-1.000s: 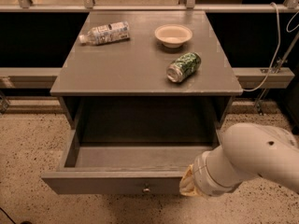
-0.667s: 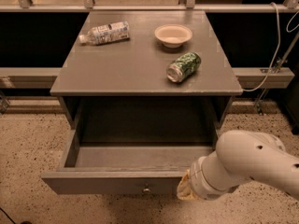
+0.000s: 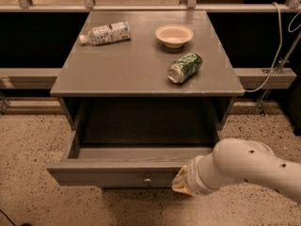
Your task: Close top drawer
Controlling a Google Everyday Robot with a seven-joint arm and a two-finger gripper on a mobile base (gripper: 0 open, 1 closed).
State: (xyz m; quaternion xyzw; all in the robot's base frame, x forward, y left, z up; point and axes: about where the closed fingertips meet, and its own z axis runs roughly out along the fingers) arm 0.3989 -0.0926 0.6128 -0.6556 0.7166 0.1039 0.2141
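The top drawer (image 3: pixel 113 173) of the grey table stands pulled far out, its empty box open to view and its small round metal knob (image 3: pixel 147 179) at the middle of the front panel. My gripper (image 3: pixel 181 182) is at the end of the white arm that comes in from the lower right. It lies against the drawer's front panel, just right of the knob. Its tip is in view.
On the table top (image 3: pixel 131 65) lie a plastic bottle (image 3: pixel 104 33) on its side at the back left, a white bowl (image 3: pixel 174 35) at the back, and a green can (image 3: pixel 185 67) on its side. Speckled floor lies around. A white cable (image 3: pixel 277 46) hangs at the right.
My arm has moved left and forward along the drawer front. The drawer front has slid in a little toward the table.
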